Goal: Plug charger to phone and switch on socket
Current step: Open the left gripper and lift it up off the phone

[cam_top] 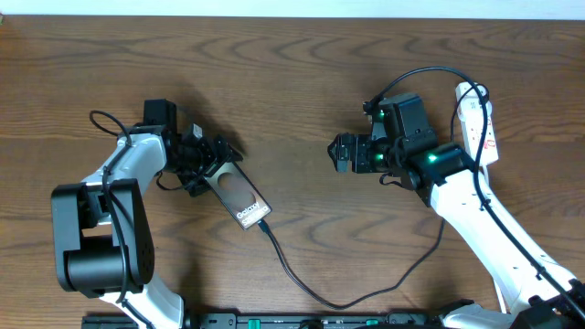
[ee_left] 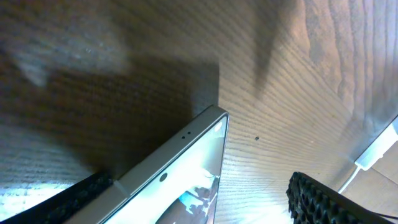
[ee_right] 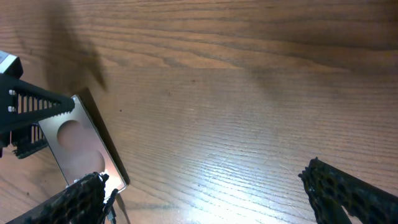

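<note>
The phone (cam_top: 239, 196) lies flat on the wooden table, tilted, with its lettered end toward the front. The charger (cam_top: 315, 294), a thin black cable, meets the phone's lower end with its plug tip (cam_top: 264, 224), loops along the front and passes behind the right arm. My left gripper (cam_top: 208, 157) is open and straddles the phone's upper end; in the left wrist view (ee_left: 199, 205) the phone (ee_left: 186, 168) touches the left finger and stands apart from the right one. My right gripper (cam_top: 342, 153) is open and empty (ee_right: 205, 193), right of the phone (ee_right: 78, 140). The white socket (cam_top: 481, 117) lies at the far right.
The right arm's white links (cam_top: 494, 228) run from the front right corner, next to the socket. The left arm's black base (cam_top: 96, 233) stands at the front left. A white shape with a thin cord (ee_left: 378, 151) shows at the right edge of the left wrist view.
</note>
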You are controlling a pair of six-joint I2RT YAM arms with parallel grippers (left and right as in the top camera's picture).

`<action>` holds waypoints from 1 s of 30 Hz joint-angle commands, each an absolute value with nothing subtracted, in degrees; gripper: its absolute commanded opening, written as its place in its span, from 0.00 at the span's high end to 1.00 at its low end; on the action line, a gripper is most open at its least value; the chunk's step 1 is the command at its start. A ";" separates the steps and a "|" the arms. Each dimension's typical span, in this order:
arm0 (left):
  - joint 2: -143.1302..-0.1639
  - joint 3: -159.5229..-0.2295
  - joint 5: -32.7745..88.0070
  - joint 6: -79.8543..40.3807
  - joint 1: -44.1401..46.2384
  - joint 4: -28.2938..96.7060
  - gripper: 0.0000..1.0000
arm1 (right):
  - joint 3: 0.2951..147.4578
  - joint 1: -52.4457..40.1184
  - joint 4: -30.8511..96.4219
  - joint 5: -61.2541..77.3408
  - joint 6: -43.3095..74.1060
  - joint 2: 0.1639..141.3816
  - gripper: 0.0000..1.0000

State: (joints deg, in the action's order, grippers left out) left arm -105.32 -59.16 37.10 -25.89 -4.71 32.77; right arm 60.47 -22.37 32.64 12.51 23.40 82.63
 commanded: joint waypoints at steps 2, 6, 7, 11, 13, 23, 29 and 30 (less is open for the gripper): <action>-108.68 -56.36 28.84 -25.78 -4.91 34.04 0.08 | 60.69 -22.61 32.80 11.92 22.63 81.97 0.01; -108.68 -56.36 28.84 -25.78 -4.91 34.81 0.08 | 60.66 -22.61 32.80 11.92 22.63 81.97 0.01; -108.68 -56.36 28.84 -25.78 -4.91 34.94 0.08 | 60.69 -22.61 32.80 11.92 22.63 81.97 0.01; -108.68 -56.36 28.84 -25.78 -4.91 35.57 0.08 | 60.66 -22.61 32.80 11.92 22.63 81.97 0.01; -108.68 -56.36 28.84 -25.78 -4.91 35.83 0.08 | 60.66 -22.61 32.80 11.92 22.63 81.97 0.01; -108.68 -56.36 28.84 -25.80 -4.91 37.17 0.07 | 60.69 -22.59 32.77 11.92 22.63 81.97 0.01; -108.68 -56.36 28.84 -25.80 -4.91 37.54 0.07 | 60.66 -22.61 32.77 11.92 22.63 81.97 0.01; -108.68 -56.36 28.84 -25.80 -4.91 37.71 0.07 | 60.69 -22.61 32.77 11.92 22.63 81.97 0.01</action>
